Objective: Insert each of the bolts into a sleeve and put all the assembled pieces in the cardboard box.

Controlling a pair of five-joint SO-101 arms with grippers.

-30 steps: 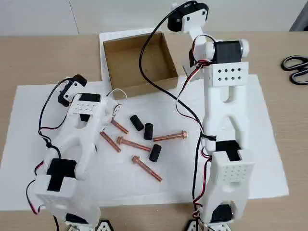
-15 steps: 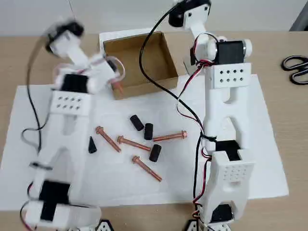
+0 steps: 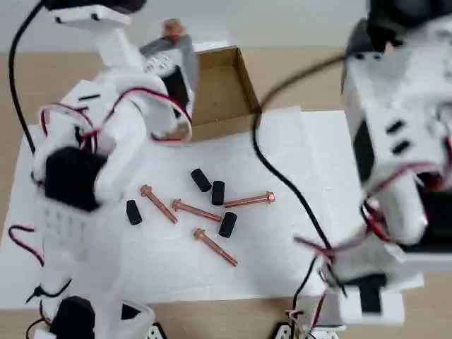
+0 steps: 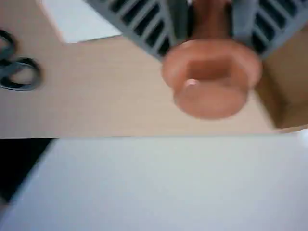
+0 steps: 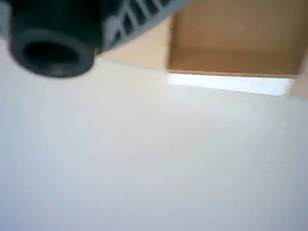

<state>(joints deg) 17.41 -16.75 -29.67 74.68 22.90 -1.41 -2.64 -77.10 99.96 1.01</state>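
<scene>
Inventory, all places given from the cardboard box (image 3: 220, 83).

- Cardboard box: open-topped, standing on the far edge of the white sheet (image 3: 282, 268) that covers the table (image 3: 296, 78).
- Left gripper (image 3: 169, 44): raised above the table at the box's far corner on the left arm's side, closed around the held bolt (image 4: 211, 84). The left wrist view shows the ribbed grey fingers (image 4: 137, 26) pressed to either side of the shank, with the flanged head standing clear of them. The box wall sits just beside the bolt head there.
- Left arm (image 3: 92, 162): lifted high, beside the box on its own side.
- Right gripper (image 5: 60, 24): closed on the held sleeve (image 5: 52, 48), a black tube with its open bore facing the wrist camera. It hangs high past the sheet's far edge, well to the right of the box.
- Right arm (image 3: 402, 127): raised, well apart from the box on the other side.
- Loose bolts, four, copper (image 3: 157, 203) (image 3: 196, 210) (image 3: 249, 200) (image 3: 215, 247): lying flat on the sheet on the near side of the box, outside it, none sleeved.
- Loose sleeves, four, black (image 3: 200, 179) (image 3: 218, 192) (image 3: 227, 224) (image 3: 133, 212): same side of the box. Three lie among the bolts; the fourth lies apart, towards the left arm.
- Scissors (image 4: 17, 72): on the bare table, well apart from the box.
</scene>
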